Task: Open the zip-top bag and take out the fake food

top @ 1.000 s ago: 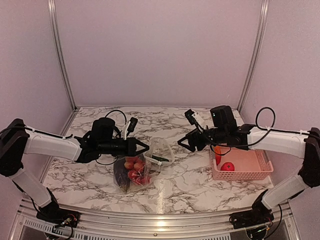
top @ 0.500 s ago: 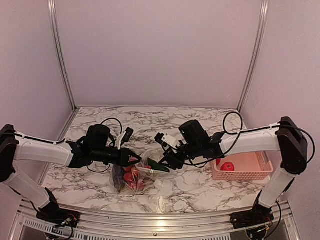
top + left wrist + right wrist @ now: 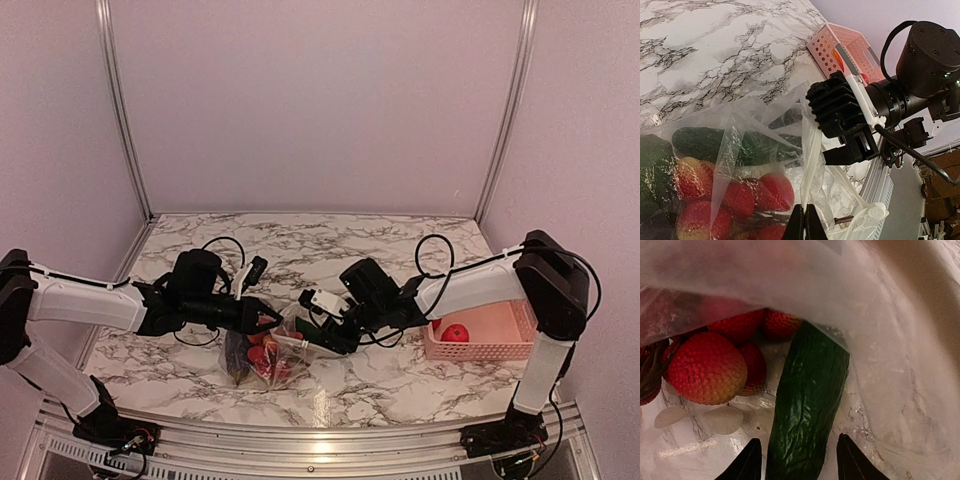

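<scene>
The zip-top bag (image 3: pixel 292 338) lies on the marble table with its mouth facing right. My left gripper (image 3: pixel 804 221) is shut on the bag's zip strip (image 3: pixel 813 145) and holds the mouth up. Inside lies the fake food: red strawberries (image 3: pixel 707 367) and a dark green cucumber (image 3: pixel 810 400). My right gripper (image 3: pixel 801 460) is inside the bag mouth. It is open, with one fingertip on each side of the cucumber's near end and a small gap at both sides. From above, the right gripper (image 3: pixel 322 333) meets the left gripper (image 3: pixel 270 322) at the bag.
A pink slotted basket (image 3: pixel 492 338) stands at the right of the table with a red piece (image 3: pixel 456 333) in it. The right arm stretches across from the basket to the bag. A metal frame rail (image 3: pixel 320 445) runs along the table's near edge.
The right arm has moved slightly left and down from beside the bag, and its gripper has gone into the bag mouth and narrowed. The left gripper has kept its hold and sunk slightly.
</scene>
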You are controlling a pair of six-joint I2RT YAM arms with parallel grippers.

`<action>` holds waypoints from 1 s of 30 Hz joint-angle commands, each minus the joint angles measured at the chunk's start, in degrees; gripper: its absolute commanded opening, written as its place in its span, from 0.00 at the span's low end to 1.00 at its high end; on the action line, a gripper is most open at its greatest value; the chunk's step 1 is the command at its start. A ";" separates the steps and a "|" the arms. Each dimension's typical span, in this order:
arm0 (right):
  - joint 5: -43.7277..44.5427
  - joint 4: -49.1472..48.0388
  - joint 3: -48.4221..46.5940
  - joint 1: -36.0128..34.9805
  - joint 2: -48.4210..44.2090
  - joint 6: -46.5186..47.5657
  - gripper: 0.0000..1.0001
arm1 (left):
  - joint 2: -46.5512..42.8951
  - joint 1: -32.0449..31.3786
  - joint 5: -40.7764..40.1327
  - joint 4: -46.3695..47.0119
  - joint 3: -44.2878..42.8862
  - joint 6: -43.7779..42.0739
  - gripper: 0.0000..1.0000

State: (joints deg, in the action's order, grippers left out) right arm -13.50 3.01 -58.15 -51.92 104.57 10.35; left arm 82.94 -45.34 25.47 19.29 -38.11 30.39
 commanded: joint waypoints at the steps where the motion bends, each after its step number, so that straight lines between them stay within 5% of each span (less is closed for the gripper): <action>1: 2.16 0.08 -1.90 -0.38 1.39 0.81 0.45 | -0.76 -0.19 -1.33 -2.26 -0.89 -1.04 0.00; 14: 2.92 6.57 -5.90 -0.32 -4.82 -0.24 0.03 | 1.40 0.17 -5.51 -4.33 -2.12 -1.21 0.00; 30: 5.39 24.13 -4.80 -0.37 -13.99 -5.96 0.00 | 5.33 1.33 -7.50 -5.31 -5.00 -0.87 0.00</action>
State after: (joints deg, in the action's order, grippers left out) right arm -8.36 22.61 -64.42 -51.92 95.22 7.90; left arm 86.46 -44.66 19.00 15.99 -41.23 30.20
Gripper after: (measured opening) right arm 0.242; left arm 0.013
